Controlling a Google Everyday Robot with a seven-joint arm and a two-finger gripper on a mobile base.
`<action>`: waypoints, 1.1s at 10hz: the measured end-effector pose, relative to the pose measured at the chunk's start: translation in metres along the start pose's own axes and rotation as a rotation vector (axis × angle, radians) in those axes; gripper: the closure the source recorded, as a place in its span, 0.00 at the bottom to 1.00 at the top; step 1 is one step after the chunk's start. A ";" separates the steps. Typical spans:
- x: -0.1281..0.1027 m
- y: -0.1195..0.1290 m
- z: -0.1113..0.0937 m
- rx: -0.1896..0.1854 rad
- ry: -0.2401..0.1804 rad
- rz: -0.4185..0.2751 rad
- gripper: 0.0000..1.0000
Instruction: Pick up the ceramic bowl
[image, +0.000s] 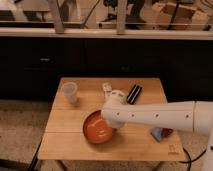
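Fingers hidden behind the wrist — cannot tell their state; gripper (116, 121) sits at the ceramic bowl's (96, 129) right rim. Probably glossy, rigid, breakable — pinch the rim.

Wooden slatted table (75, 142), dark cabinets (45, 62) behind, speckled floor (20, 130)

We see a pale wooden tabletop (75, 142) made of planks; on its back left part stands a small translucent white cup (70, 92); near the front middle sits the ceramic bowl (95, 129), orange-red and tilted, its right side hidden behind the white arm; the hand (116, 120) is at that hidden rim; at the back right lies a dark oblong object (134, 93); beside it a small pale object (106, 88); at the right edge a blue and red item (161, 133).
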 end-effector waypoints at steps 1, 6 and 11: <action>-0.001 0.002 -0.005 -0.006 0.001 -0.005 1.00; 0.000 0.005 -0.019 -0.021 0.008 -0.024 1.00; 0.000 0.009 -0.028 -0.036 0.016 -0.045 1.00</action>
